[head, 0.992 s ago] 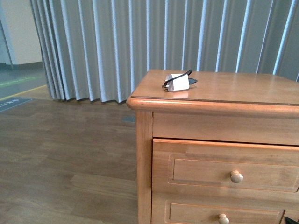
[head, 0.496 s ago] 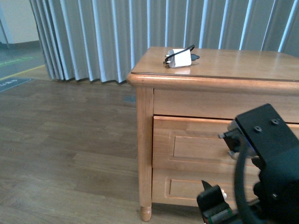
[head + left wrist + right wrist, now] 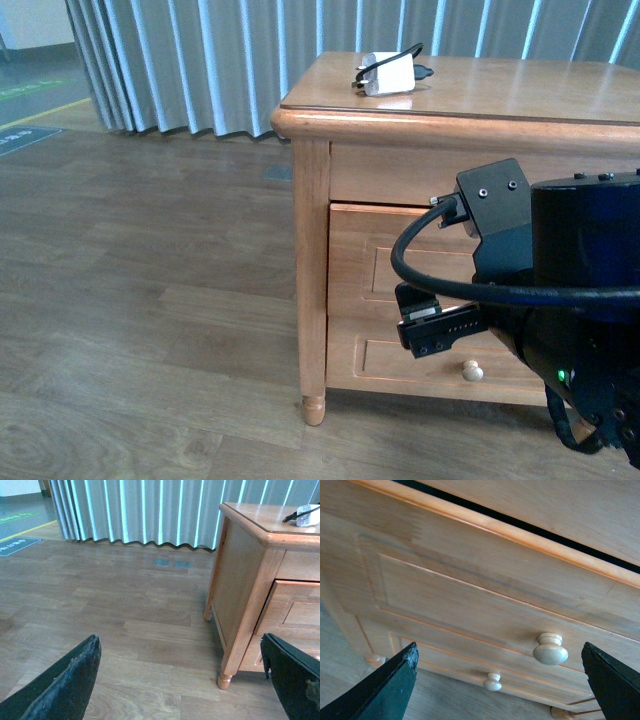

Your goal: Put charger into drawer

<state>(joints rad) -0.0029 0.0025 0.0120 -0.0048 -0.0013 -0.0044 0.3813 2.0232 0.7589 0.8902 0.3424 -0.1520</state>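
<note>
The right claw [image 3: 499, 648] is spread wide and holds nothing, its two fingers framing the front of the drawer [image 3: 470, 587] from close by. The pale knob [image 3: 550, 649] sits just ahead, nearer one finger than the middle, so the grab turns on centring there, not on the lower knob [image 3: 493, 681]. The drawer looks shut. The left claw [image 3: 180, 639], also spread and empty, faces the floor [image 3: 125, 605] beside the cabinet [image 3: 240, 580], farther from the knob. The charger [image 3: 388, 74] lies on the cabinet top near its left end, long side roughly crosswise, black cable looped across its front. No readable writing anywhere
</note>
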